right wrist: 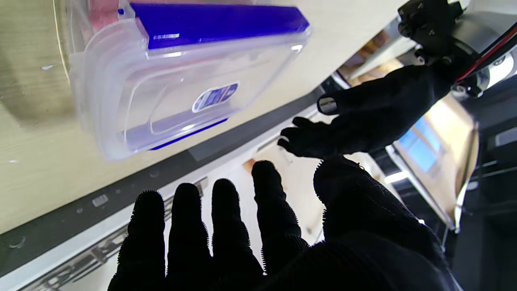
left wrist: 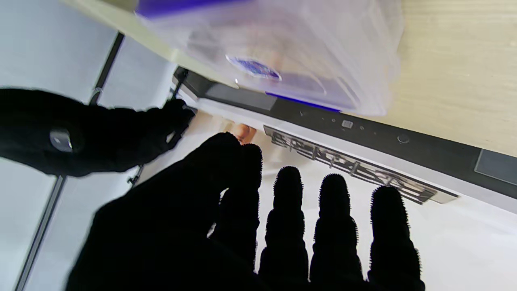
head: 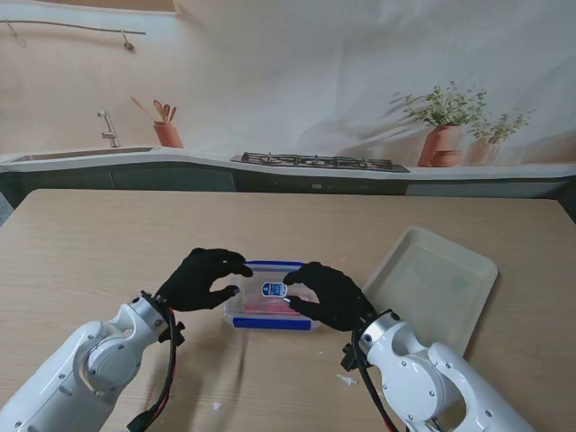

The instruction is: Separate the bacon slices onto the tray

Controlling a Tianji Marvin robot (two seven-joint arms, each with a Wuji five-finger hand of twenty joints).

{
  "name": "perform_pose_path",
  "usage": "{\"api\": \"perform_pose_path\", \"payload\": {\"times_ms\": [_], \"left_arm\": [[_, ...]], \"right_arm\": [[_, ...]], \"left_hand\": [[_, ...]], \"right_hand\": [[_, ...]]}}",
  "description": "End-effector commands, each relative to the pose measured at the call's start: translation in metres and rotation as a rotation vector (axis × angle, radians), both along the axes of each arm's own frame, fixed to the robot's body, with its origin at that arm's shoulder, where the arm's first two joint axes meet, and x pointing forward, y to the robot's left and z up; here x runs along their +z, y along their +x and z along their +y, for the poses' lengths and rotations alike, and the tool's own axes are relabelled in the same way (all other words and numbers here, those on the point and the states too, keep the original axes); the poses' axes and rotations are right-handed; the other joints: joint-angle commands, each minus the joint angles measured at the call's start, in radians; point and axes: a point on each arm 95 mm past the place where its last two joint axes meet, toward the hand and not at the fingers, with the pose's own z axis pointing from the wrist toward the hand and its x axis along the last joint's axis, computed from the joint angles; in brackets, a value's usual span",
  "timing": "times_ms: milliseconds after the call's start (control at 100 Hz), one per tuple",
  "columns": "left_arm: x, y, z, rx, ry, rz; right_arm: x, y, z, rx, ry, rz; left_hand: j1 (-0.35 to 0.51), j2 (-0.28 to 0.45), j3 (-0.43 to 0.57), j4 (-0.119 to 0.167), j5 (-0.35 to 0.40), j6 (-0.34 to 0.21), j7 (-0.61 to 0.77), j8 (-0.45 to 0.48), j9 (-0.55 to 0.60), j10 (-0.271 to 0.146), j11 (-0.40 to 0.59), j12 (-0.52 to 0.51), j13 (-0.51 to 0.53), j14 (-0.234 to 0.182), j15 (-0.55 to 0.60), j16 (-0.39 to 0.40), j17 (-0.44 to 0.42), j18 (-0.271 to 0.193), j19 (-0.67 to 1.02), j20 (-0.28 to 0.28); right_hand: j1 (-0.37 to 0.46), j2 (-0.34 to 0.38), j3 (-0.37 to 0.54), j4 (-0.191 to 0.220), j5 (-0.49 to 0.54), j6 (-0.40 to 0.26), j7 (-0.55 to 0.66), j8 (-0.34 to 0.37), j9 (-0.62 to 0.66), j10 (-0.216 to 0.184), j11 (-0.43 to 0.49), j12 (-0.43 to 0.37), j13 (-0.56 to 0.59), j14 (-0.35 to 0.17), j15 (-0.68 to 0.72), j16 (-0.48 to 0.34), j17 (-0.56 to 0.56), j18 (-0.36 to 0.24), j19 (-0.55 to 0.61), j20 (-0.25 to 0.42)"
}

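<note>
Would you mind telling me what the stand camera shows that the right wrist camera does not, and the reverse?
Only the stand view shows the empty tray to the right of the box, plus both arms. Of the two, only the right wrist view shows the box's closed clear lid up close, with its blue clip and pink contents at one corner. Both show the lidded box on the table, with the left hand and right hand open, neither gripping it.

Stand view: soft, even, warm light; faint shadows on the table (head: 108,243). Left wrist view: clear container (left wrist: 291,48) smeared by blur, pale backdrop overexposed beyond black, detail-less fingers (left wrist: 286,210). Right wrist view: sharper, glare spots on the container lid.
</note>
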Motion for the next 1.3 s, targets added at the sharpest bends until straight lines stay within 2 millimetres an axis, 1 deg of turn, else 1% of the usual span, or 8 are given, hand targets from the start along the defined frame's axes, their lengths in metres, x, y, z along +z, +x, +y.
{"api": "perform_pose_path", "payload": {"times_ms": [0, 170, 340, 590, 760, 1020, 1200, 1290], "left_arm": [[-0.006, -0.008, 0.001, -0.014, 0.023, 0.022], [-0.015, -0.012, 0.002, -0.029, 0.042, 0.029], [-0.025, -0.011, -0.003, -0.042, 0.057, 0.048], [-0.04, -0.007, -0.009, -0.042, 0.094, 0.084], [-0.049, -0.006, -0.013, -0.039, 0.1, 0.124], [-0.052, -0.005, -0.01, -0.02, 0.099, 0.144], [-0.051, -0.007, -0.01, -0.016, 0.096, 0.152], [-0.051, -0.008, -0.01, -0.017, 0.097, 0.154]], "right_arm": [[-0.005, -0.009, 0.007, 0.036, -0.018, 0.017], [-0.011, -0.01, 0.01, 0.066, -0.033, 0.015], [-0.016, -0.011, 0.012, 0.082, -0.055, 0.015], [-0.025, -0.011, 0.015, 0.122, -0.093, 0.016], [-0.03, -0.011, 0.017, 0.146, -0.13, 0.025], [-0.037, -0.009, 0.021, 0.171, -0.163, 0.054], [-0.04, -0.009, 0.022, 0.163, -0.178, 0.069], [-0.041, -0.008, 0.022, 0.161, -0.185, 0.074]], "left_hand": [[0.002, -0.02, 0.042, -0.038, 0.01, -0.032, 0.021, 0.013, 0.013, -0.033, 0.017, 0.016, 0.024, -0.002, 0.021, 0.014, 0.005, 0.029, 0.045, 0.016], [0.019, -0.026, 0.064, -0.038, 0.016, -0.043, 0.03, 0.017, 0.021, -0.04, 0.024, 0.02, 0.03, -0.001, 0.03, 0.023, 0.012, 0.03, 0.064, 0.026], [0.012, -0.032, 0.069, -0.042, 0.01, -0.052, 0.033, 0.019, 0.009, -0.039, 0.024, 0.021, 0.018, -0.002, 0.03, 0.027, 0.007, 0.024, 0.069, 0.029], [0.01, -0.031, 0.077, -0.041, 0.008, -0.06, 0.039, 0.022, 0.004, -0.042, 0.024, 0.021, 0.013, 0.001, 0.027, 0.029, 0.003, 0.028, 0.066, 0.028], [0.028, -0.024, 0.075, -0.044, 0.011, -0.064, 0.044, 0.025, -0.003, -0.047, 0.025, 0.021, 0.008, -0.001, 0.025, 0.031, -0.001, 0.032, 0.063, 0.026], [0.11, 0.003, 0.008, -0.078, 0.019, -0.073, 0.049, 0.024, -0.001, -0.055, 0.027, 0.022, 0.009, 0.001, 0.021, 0.034, -0.003, 0.035, 0.061, 0.025], [0.103, 0.001, 0.002, -0.074, 0.019, -0.073, 0.048, 0.023, -0.002, -0.057, 0.027, 0.022, 0.009, 0.001, 0.021, 0.034, -0.004, 0.036, 0.061, 0.024], [0.095, 0.001, 0.007, -0.07, 0.016, -0.071, 0.047, 0.023, -0.003, -0.056, 0.026, 0.022, 0.009, 0.003, 0.021, 0.034, -0.003, 0.037, 0.061, 0.024]], "right_hand": [[-0.003, -0.009, 0.025, 0.063, 0.011, -0.042, 0.007, -0.016, 0.01, -0.033, 0.003, -0.005, -0.025, -0.032, -0.005, -0.006, -0.002, -0.031, -0.026, -0.011], [-0.008, -0.02, 0.046, 0.061, 0.026, -0.074, 0.019, -0.015, 0.024, -0.056, 0.01, -0.001, -0.013, -0.058, -0.007, -0.007, 0.01, -0.061, -0.031, -0.019], [-0.012, -0.025, 0.06, 0.06, 0.036, -0.081, 0.029, -0.013, 0.025, -0.058, 0.01, 0.0, -0.012, -0.06, -0.007, -0.006, 0.013, -0.06, -0.035, -0.025], [-0.009, -0.038, 0.088, 0.057, 0.094, -0.13, 0.061, -0.005, 0.044, -0.073, 0.013, 0.002, 0.0, -0.068, -0.004, -0.004, 0.023, -0.064, -0.036, -0.032], [-0.015, -0.039, 0.1, 0.055, 0.103, -0.116, 0.055, -0.013, 0.039, -0.069, 0.004, -0.001, -0.005, -0.065, -0.012, -0.006, 0.02, -0.037, -0.028, -0.027], [-0.015, -0.036, 0.111, 0.053, 0.099, -0.089, 0.032, -0.03, 0.023, -0.07, -0.007, -0.004, -0.018, -0.064, -0.02, -0.01, 0.003, -0.038, -0.025, -0.021], [-0.017, -0.03, 0.11, 0.053, 0.07, -0.051, 0.0, -0.05, 0.001, -0.069, -0.012, -0.005, -0.032, -0.056, -0.024, -0.012, -0.011, -0.031, -0.026, -0.017], [-0.016, -0.03, 0.11, 0.054, 0.091, -0.05, 0.003, -0.053, -0.003, -0.07, -0.01, -0.005, -0.033, -0.057, -0.023, -0.011, -0.014, -0.032, -0.024, -0.014]]}}
